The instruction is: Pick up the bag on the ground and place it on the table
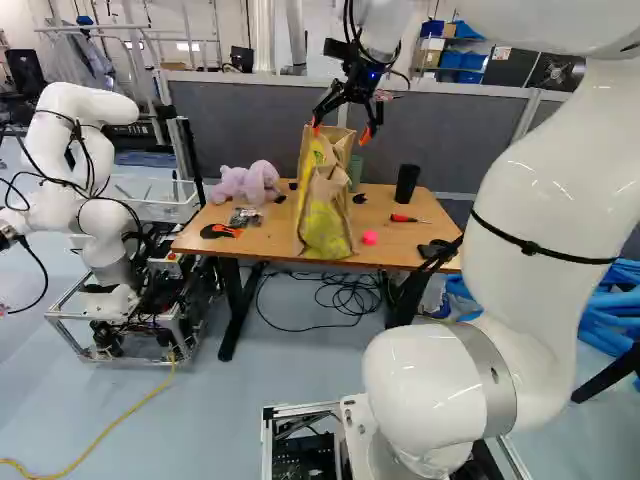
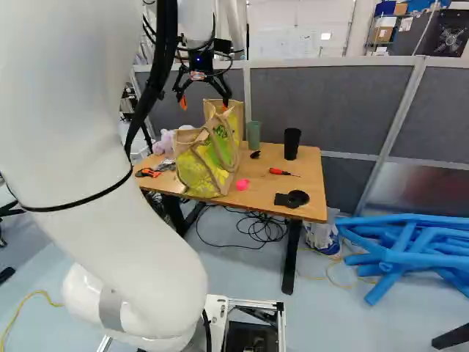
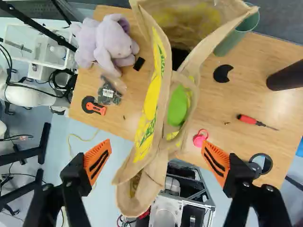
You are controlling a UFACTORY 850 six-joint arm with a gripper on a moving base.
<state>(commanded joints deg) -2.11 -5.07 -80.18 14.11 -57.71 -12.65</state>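
I hold my hand (image 1: 341,131) wide open at the top of the bag (image 1: 326,215), its fingers spread well apart. The bag is on the table (image 1: 268,240), between the purple plush toy (image 1: 245,183) and the red screwdriver (image 1: 405,218).

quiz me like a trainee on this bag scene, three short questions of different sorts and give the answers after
1. Either/or: does the hand stand open or shut by the bag?
2. Multiple choice: what colour is the plush toy?
a) green
b) lilac
c) red
3. Fill in: on the table, in the right base view, the green cup stands between the bag and the ____.

Key: 1 open; 2 b; 3 black cup
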